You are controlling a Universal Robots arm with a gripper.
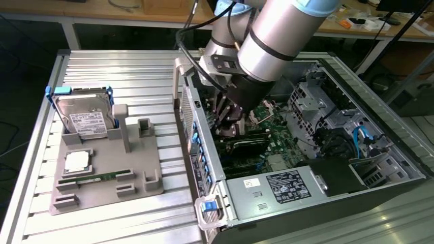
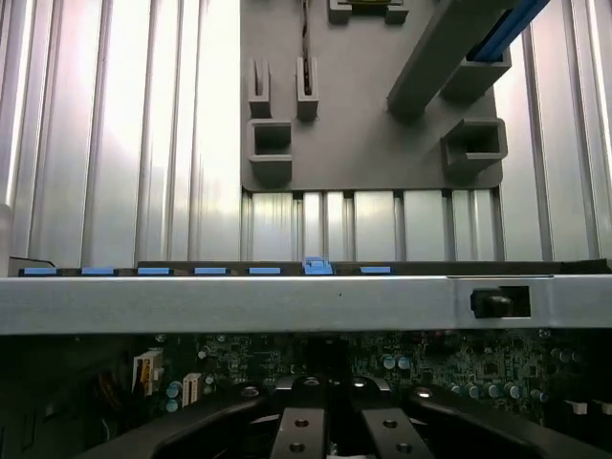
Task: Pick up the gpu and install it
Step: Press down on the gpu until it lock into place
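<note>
GPU (image 1: 245,141) sits low inside the open computer case (image 1: 379,168), on the motherboard (image 1: 271,133), under the narrow-closed tool (image 1: 227,121); seating well needs level, even downward pressure with bracket square to the case's rear slot.

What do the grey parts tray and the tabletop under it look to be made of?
The parts tray: matte grey plastic by the look, possibly printed; dull, uniform, with blocky moulded slots.

The tabletop: bare metal, likely extruded aluminium; silvery ribbed profiles with long grooves that catch bright reflections in the wrist view.
</note>
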